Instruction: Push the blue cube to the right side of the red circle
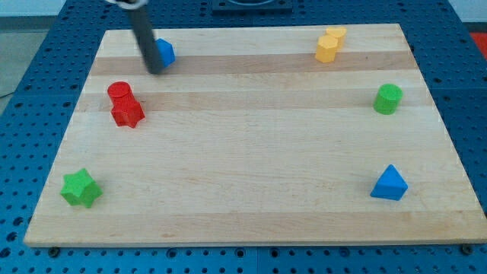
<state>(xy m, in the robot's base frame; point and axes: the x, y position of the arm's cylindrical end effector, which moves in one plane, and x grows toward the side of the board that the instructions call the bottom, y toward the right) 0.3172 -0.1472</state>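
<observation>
Near the board's top left, my tip (pixel 155 71) touching the blue cube (pixel 165 52), red circle (pixel 119 93) below, no jaws, no writing legible

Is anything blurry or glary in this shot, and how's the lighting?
Camera view: even, soft lighting, only faint shadows under the blocks; the rod looks motion-blurred, my tip smeared against the blue cube; the red circle is sharp; no strong glare on the wooden board.
</observation>
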